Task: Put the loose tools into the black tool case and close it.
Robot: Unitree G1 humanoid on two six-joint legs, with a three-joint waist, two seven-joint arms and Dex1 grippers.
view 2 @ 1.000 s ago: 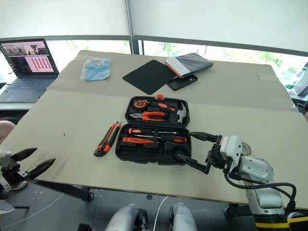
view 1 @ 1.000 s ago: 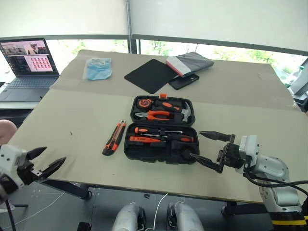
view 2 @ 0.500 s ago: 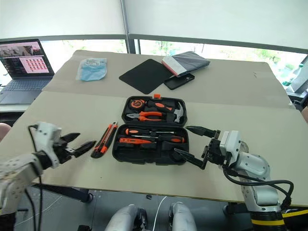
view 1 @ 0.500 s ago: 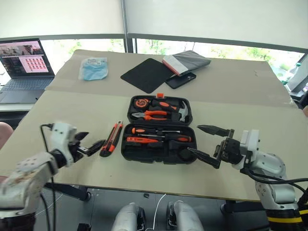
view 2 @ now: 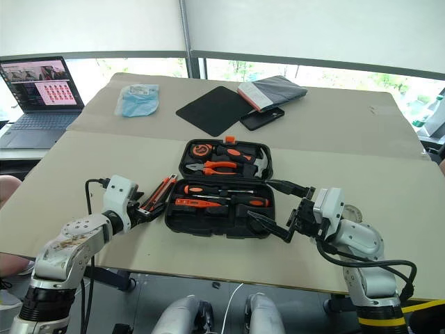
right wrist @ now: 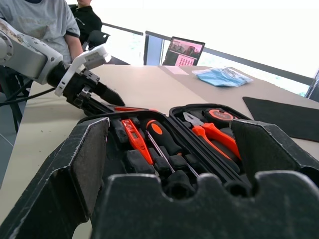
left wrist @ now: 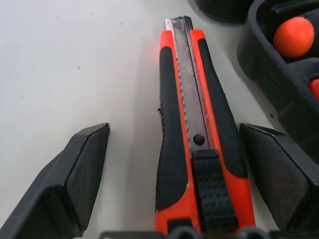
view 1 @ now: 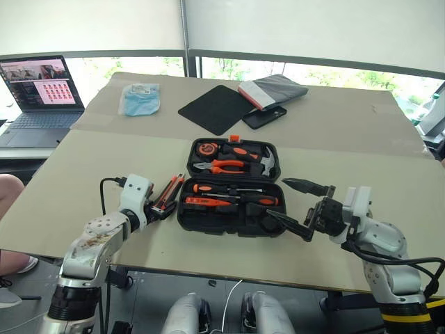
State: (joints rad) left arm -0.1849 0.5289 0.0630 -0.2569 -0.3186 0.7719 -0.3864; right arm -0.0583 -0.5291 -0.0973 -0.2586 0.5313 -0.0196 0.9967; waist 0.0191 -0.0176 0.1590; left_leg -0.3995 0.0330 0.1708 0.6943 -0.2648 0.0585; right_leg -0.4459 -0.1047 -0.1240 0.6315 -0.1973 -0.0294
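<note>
Beige tabletop (view 1: 104, 160) carries one open black hard-plastic tool case (view 1: 233, 186) holding three screwdrivers. One black-and-orange utility knife (left wrist: 192, 129) lies beside it, between the left gripper's (left wrist: 184, 172) spread fingers; the right gripper (view 1: 295, 205) also gapes.

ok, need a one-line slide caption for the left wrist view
Open left gripper straddling the black-and-orange utility knife on the table, beside the black tool case.

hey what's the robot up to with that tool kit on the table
It's packing tools into the open black tool case. The left claw is open, its fingers on either side of the utility knife, which lies on the table beside the case, not yet gripped. The right claw hangs open at the case's other side.
</note>
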